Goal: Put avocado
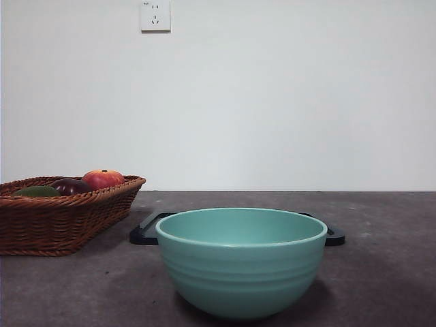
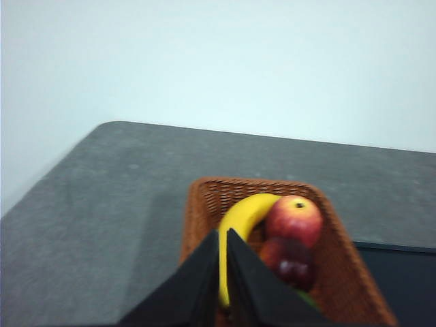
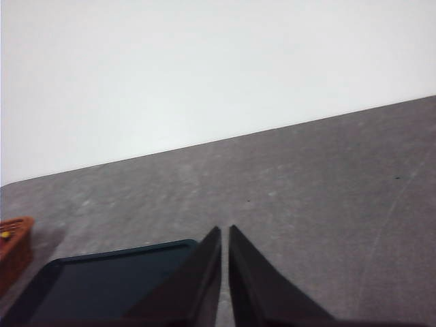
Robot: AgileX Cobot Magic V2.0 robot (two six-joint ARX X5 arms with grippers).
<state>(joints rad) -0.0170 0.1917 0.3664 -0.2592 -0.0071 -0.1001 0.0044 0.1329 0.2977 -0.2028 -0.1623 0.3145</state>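
Avocado (image 1: 37,191) is lying in the wicker basket (image 1: 61,218), at the end farthest from the teal bowl (image 1: 242,262); you are seeing only its dark green top over the rim in the front view, and a thin green sliver in the left wrist view.

Handling, as a judgement: you are dealing with a smooth, rounded, fairly solid fruit, moderately heavy for its size and likely to slip between hard jaws. Take it across the narrow middle, jaws square to the long axis, with moderate pressure so the skin is not bruising. Neighbouring fruit is crowding it, so the approach path is tight.

Left gripper (image 2: 223,235) is moving, pointed nearly level toward the basket from short of it, jaws nearly touching, holding nothing. Right gripper (image 3: 224,231) is moving too, pointed nearly level and still short of the black tray (image 3: 102,286), jaws likewise almost together and empty. You are needing to open the left one before descending.

Count: one avocado, one red-orange fruit (image 1: 103,178), one dark purple fruit (image 1: 70,186), one banana (image 2: 242,221), one basket, one bowl, one tray.
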